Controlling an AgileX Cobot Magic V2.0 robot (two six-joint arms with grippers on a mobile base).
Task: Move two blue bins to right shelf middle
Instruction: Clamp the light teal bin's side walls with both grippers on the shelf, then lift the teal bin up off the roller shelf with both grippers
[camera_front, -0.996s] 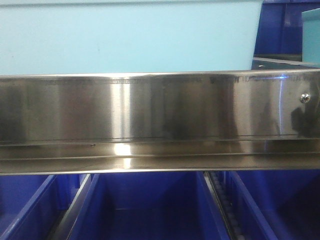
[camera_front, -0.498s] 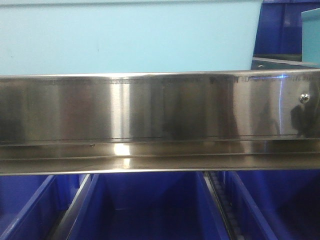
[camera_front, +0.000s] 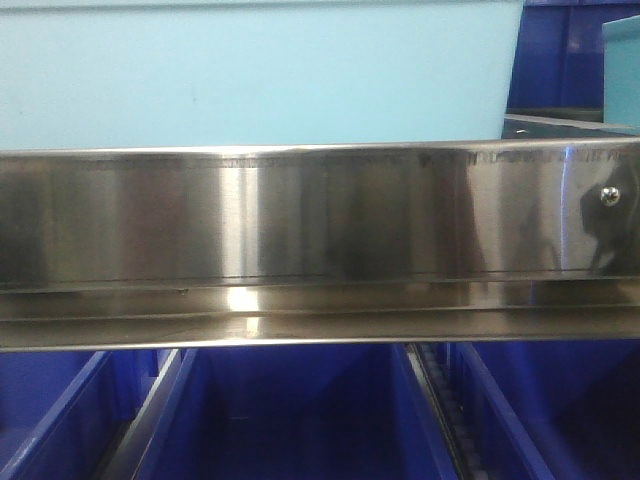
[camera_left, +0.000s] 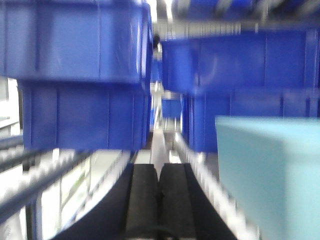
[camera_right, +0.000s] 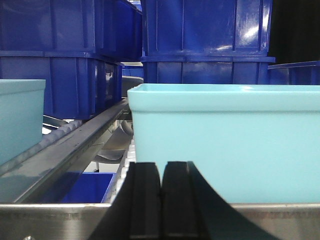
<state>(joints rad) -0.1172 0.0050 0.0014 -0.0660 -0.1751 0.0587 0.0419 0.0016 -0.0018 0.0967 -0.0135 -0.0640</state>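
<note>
Dark blue bins (camera_right: 205, 30) stand stacked at the back of the shelf in the right wrist view, with more of them (camera_right: 60, 50) to the left. My right gripper (camera_right: 161, 170) is shut and empty, just in front of a pale turquoise bin (camera_right: 225, 140). In the blurred left wrist view my left gripper (camera_left: 159, 172) is also shut with nothing in it. It points down the gap between two stacks of dark blue bins (camera_left: 75, 45) (camera_left: 240, 60). The front view shows open dark blue bins (camera_front: 300, 410) below a steel shelf rail (camera_front: 320, 220).
A turquoise bin (camera_front: 260, 75) fills the shelf above the rail, and another (camera_left: 270, 170) sits close on the right of the left gripper. Roller tracks (camera_left: 30, 175) run along the shelf. A steel front lip (camera_right: 55, 220) crosses below the right gripper. A third turquoise bin (camera_right: 20, 115) stands at the left.
Only the dark reflection at the right end of the steel rail has shifted slightly; the bins have not moved.
</note>
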